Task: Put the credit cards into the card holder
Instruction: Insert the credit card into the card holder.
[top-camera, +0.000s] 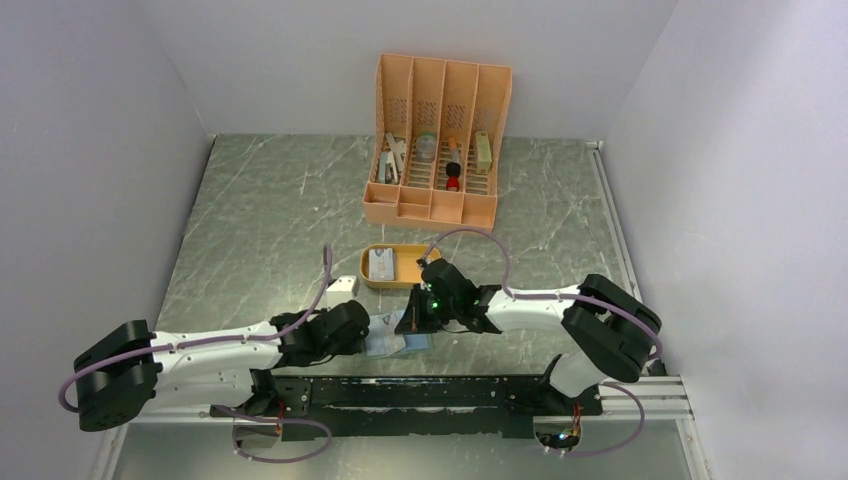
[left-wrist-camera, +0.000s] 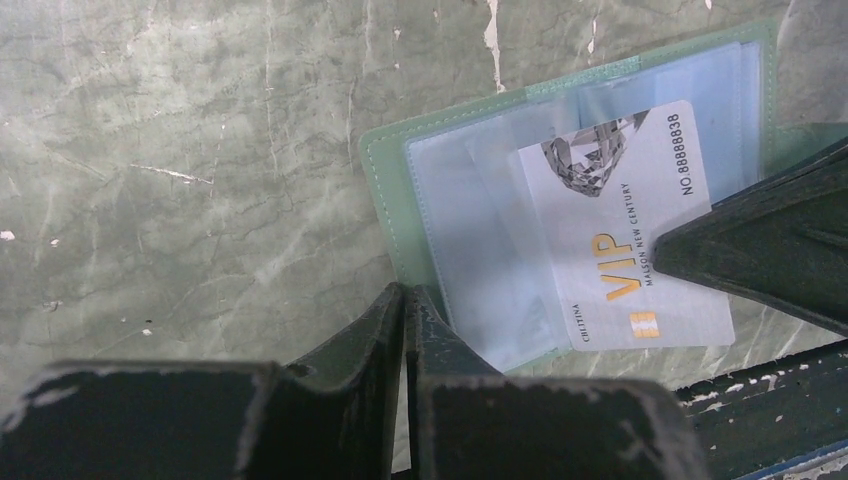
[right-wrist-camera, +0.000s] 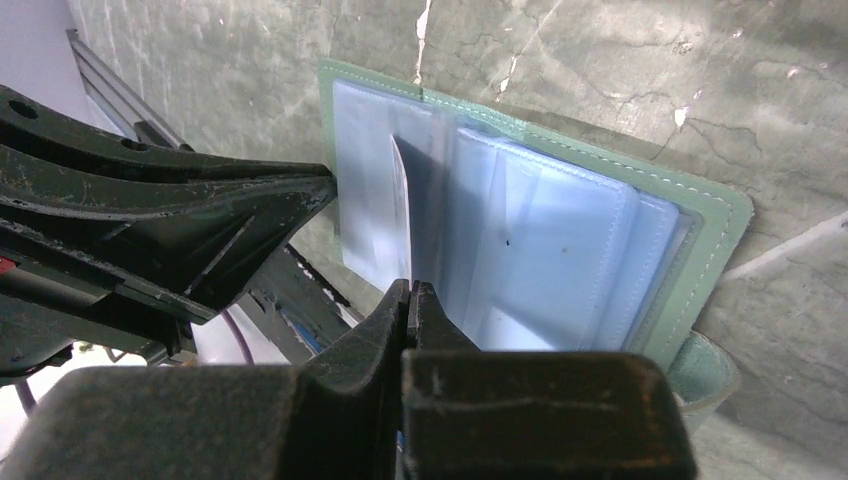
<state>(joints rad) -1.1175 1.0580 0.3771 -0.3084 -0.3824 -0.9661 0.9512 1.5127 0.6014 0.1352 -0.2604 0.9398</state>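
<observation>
The card holder (top-camera: 396, 345) lies open on the table between my two grippers, green-edged with clear pockets (left-wrist-camera: 470, 210) (right-wrist-camera: 560, 250). A white credit card marked VIP (left-wrist-camera: 620, 230) is held above the clear pockets. In the right wrist view this card (right-wrist-camera: 401, 215) shows edge-on, running up from my right gripper (right-wrist-camera: 409, 287), which is shut on its near end (top-camera: 414, 322). My left gripper (left-wrist-camera: 407, 293) is shut, its tips at the holder's left edge; I cannot tell whether it pinches anything. Another greyish card (top-camera: 382, 263) lies in the orange oval tray (top-camera: 400, 283).
A tall orange slotted organizer (top-camera: 437, 140) with small items stands at the back. The small white block (top-camera: 342, 286) left of the tray is part of my left wrist. The black mounting rail (top-camera: 450, 390) runs along the near edge. White walls close the sides and back.
</observation>
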